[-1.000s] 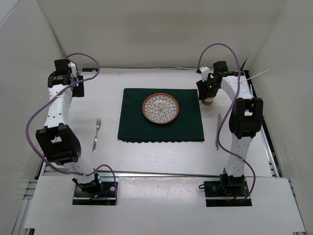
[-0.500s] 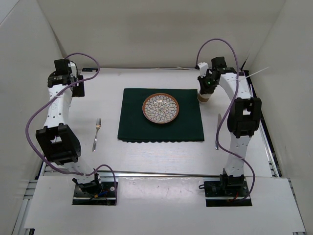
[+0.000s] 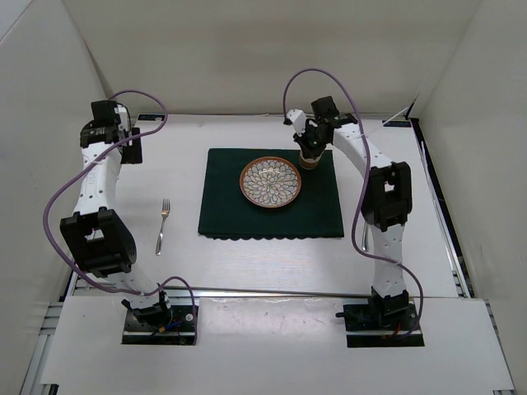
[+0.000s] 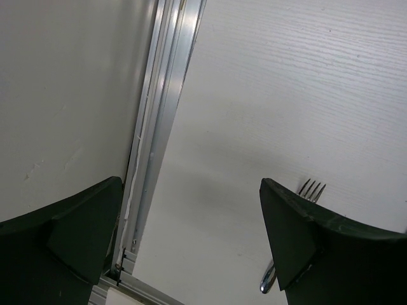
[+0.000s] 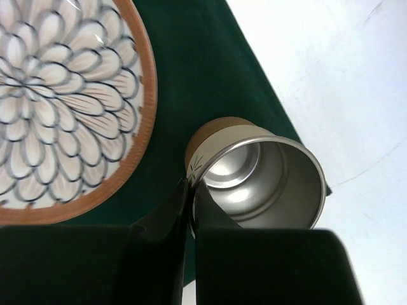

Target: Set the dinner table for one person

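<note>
My right gripper [image 3: 311, 146] is shut on the rim of a metal cup [image 5: 267, 181] with a cream and brown outside, one finger inside and one outside. It holds the cup over the far right corner of the dark green placemat [image 3: 271, 206], just right of the flower-patterned plate [image 3: 271, 182]. The plate also shows in the right wrist view [image 5: 63, 101]. A fork [image 3: 163, 224] lies on the white dinner table [image 3: 247, 263] left of the placemat. My left gripper [image 4: 191, 248] is open and empty at the far left, above the table edge; the fork's tines [image 4: 311, 189] show behind its right finger.
A knife [image 3: 363, 234] lies on the table right of the placemat, mostly hidden behind the right arm. An aluminium rail [image 4: 159, 127] runs along the table's left edge beside a white wall. White walls enclose the table on three sides.
My right gripper has carried the cup leftward, from the bare table right of the placemat to over the placemat's far right corner beside the plate. The left arm has not moved.
</note>
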